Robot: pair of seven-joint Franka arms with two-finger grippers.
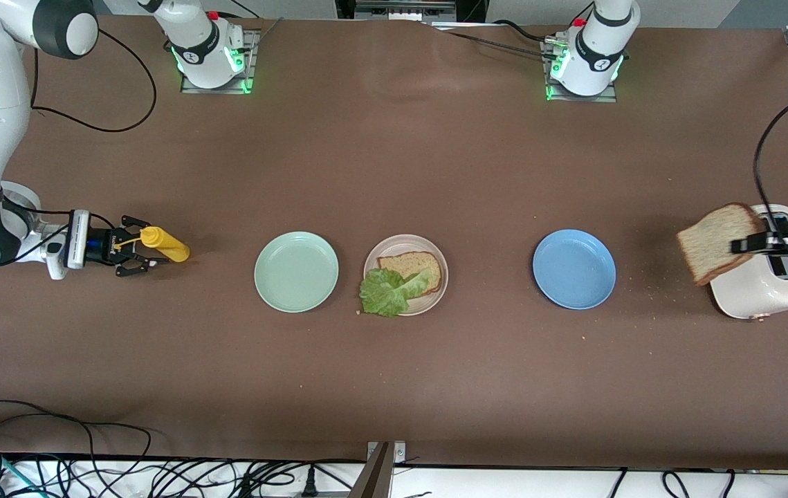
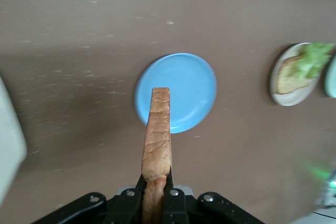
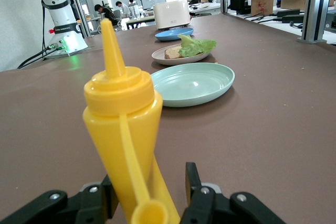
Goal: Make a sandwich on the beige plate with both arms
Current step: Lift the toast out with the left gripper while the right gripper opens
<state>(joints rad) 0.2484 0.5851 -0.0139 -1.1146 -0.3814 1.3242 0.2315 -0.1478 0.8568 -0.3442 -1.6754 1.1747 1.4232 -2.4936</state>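
Bread slice point(image 1: 717, 242) is hanging over the toaster point(image 1: 771, 277), pinched on edge by the left pincer point(image 1: 746, 244). Down on the beige plate point(image 1: 435, 297) a second slice point(image 1: 413, 266) is lying with lettuce point(image 1: 388, 290) draped over it, between the mint-green plate point(image 1: 296, 271) and blue plate point(image 1: 573, 269). Right pincer point(image 1: 136, 254) is sitting low over the desk point(image 1: 394, 173), fingers spread around the yellow bottle point(image 1: 165, 244).

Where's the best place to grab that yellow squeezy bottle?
Probably the wide lower body of the yellow plastic squeeze bottle, from the side: it stands upright and tapers to a thin nozzle. The open right claw flanks it.
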